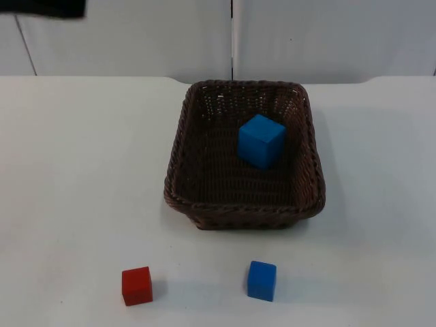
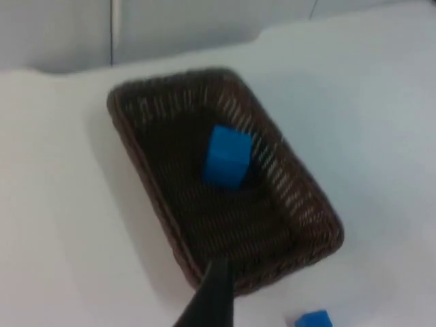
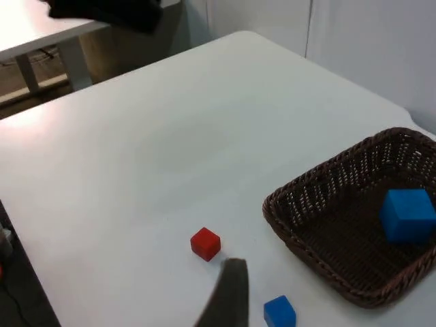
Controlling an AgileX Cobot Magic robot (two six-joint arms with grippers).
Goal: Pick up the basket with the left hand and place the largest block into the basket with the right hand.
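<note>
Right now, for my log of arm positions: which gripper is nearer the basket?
Left, it seems. The left gripper hangs high above the table, well away from the rim of the basket; the right gripper is high above the table too.

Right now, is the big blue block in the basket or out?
In. The big blue block sits on the basket floor, inside its rim.
</note>
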